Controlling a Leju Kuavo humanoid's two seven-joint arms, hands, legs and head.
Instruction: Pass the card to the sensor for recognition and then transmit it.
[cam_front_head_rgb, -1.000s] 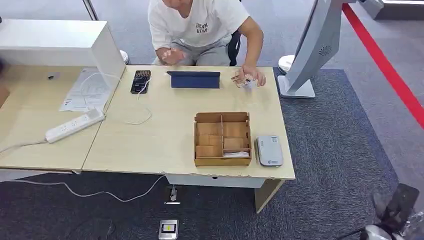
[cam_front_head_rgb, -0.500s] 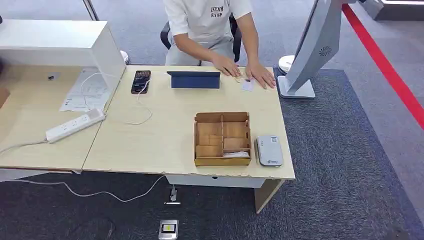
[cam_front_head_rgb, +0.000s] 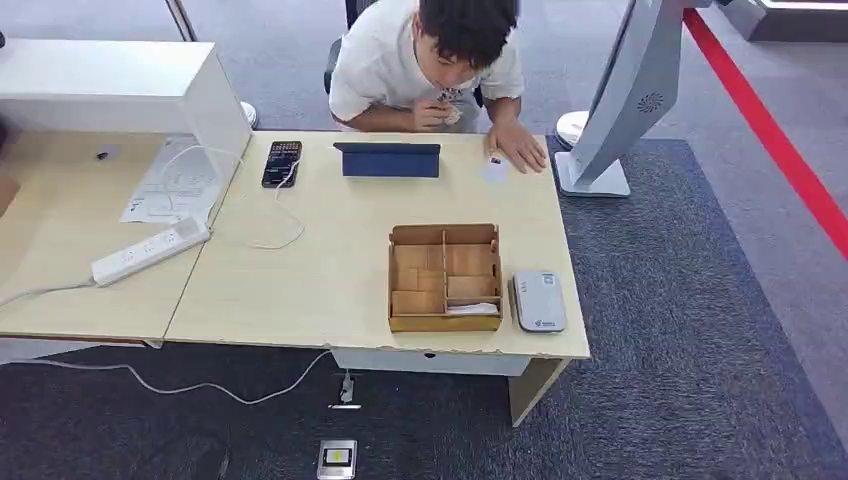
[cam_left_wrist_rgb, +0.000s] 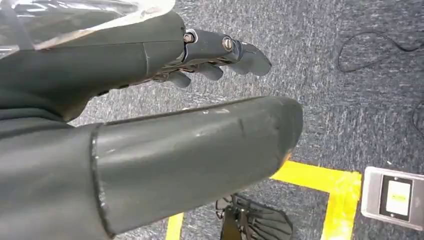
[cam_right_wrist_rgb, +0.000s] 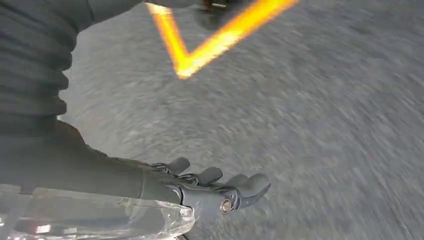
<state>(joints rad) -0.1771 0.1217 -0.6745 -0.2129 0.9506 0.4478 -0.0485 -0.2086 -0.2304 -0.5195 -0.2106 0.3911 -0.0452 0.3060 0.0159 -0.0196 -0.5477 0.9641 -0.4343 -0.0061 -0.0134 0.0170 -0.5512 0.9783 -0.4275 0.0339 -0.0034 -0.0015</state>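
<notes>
Hanging hands: left hand (cam_left_wrist_rgb: 165, 100) and right hand (cam_right_wrist_rgb: 200, 192) over grey carpet, fingers (cam_left_wrist_rgb: 240, 52) spread, released, grasping nothing.
Card: small white card (cam_front_head_rgb: 496, 169) lies on the pale wooden worktop (cam_front_head_rgb: 320, 270), far edge, touched by a person's hand (cam_front_head_rgb: 522, 150).
Sensor: flat grey card reader (cam_front_head_rgb: 539, 301) sits just beside the brown cardboard divided box (cam_front_head_rgb: 444, 277).
Tablet: blue tablet (cam_front_head_rgb: 388, 160) stands near the card.

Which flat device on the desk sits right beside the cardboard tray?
The grey card sensor, lying flat by the tray at the near right edge. The black phone and blue tablet sit at the far side, nearer the person.
</notes>
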